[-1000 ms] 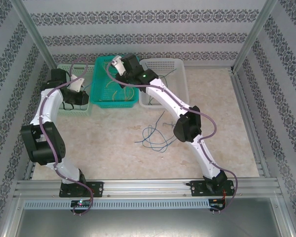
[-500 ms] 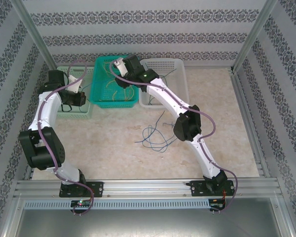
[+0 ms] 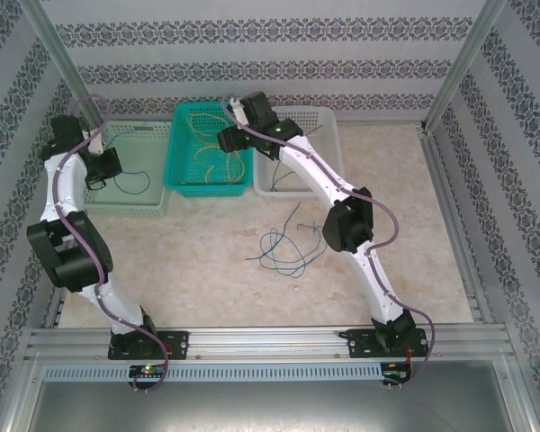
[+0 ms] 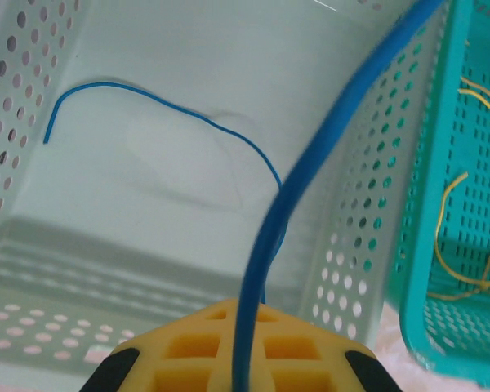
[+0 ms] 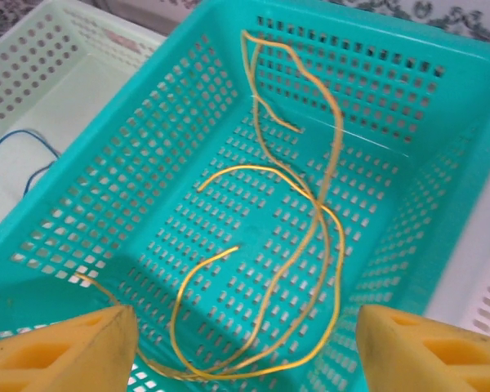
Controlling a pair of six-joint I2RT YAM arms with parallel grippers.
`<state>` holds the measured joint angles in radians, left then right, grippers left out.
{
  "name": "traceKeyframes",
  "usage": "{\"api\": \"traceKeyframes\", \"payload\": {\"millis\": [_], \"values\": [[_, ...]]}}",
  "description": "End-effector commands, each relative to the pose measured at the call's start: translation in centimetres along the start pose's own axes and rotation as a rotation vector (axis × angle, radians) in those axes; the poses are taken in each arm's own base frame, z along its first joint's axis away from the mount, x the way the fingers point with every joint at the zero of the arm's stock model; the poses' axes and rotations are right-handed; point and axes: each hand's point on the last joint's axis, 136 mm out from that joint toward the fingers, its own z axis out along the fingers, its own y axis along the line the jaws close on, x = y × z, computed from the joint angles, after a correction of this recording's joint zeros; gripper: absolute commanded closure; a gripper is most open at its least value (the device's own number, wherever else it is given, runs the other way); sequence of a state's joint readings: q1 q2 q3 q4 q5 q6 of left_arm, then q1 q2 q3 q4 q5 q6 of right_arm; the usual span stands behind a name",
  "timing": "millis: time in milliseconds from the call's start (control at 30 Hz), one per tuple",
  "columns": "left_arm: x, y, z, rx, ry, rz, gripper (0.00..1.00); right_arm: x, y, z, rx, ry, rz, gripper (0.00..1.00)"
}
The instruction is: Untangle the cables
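While my left fingers (image 4: 294, 353) pinched a blue cable (image 4: 265, 237) trailing into the pale green basket (image 4: 33, 98), my right fingers (image 5: 61, 355) stood wide above the teal basket (image 5: 441, 106) holding yellow cables (image 5: 314, 237). Loose cables (image 3: 283, 247) lay mid-frame on the tabletop (image 3: 207, 261).

**Yellow cables loose in the teal basket**

We looked down past the right tool (image 5: 249, 353). Its two yellow foam pads (image 5: 57, 355) stood wide apart at the lower corners, with nothing gripped between them. Beneath lay the teal basket (image 5: 376, 98), and on its perforated floor the yellow cables (image 5: 253, 168) curled in overlapping loops. At the upper left we saw a pale basket (image 5: 57, 57) with a blue cable (image 5: 20, 132) in it. A white basket (image 5: 483, 302) edged the right side.
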<state>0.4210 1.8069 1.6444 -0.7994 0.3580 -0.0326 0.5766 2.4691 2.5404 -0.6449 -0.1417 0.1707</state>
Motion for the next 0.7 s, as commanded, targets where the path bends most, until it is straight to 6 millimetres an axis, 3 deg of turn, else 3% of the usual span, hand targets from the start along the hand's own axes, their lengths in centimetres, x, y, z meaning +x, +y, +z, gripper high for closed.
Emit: {"api": "traceKeyframes", "payload": {"millis": [0,267,333,400,467,500,667], "values": [[1.5,1.1,1.7,-0.016,0.115,-0.114,1.00,-0.5,0.4,-2.0,-0.017,0.003,0.041,0.29],[4.7,3.7,6.3,-0.025,0.294,-0.249,1.00,1.2,-1.4,-2.2,0.031,0.062,0.052,0.28],[5.3,3.6,7.1,-0.005,0.318,-0.272,0.97,1.6,-1.8,-2.3,0.045,0.077,0.052,0.28],[5.5,3.4,7.6,0.011,0.327,-0.291,0.81,2.0,-2.4,-2.4,0.069,0.092,0.052,0.28],[5.6,3.1,7.9,0.034,0.330,-0.307,0.56,2.6,-3.2,-2.4,0.100,0.109,0.053,0.28],[5.6,2.9,8.0,0.043,0.333,-0.313,0.50,2.9,-3.7,-2.4,0.124,0.117,0.058,0.28],[5.5,1.7,8.3,0.100,0.347,-0.320,0.42,4.8,-6.1,-1.8,0.236,0.177,0.090,0.28]]}}
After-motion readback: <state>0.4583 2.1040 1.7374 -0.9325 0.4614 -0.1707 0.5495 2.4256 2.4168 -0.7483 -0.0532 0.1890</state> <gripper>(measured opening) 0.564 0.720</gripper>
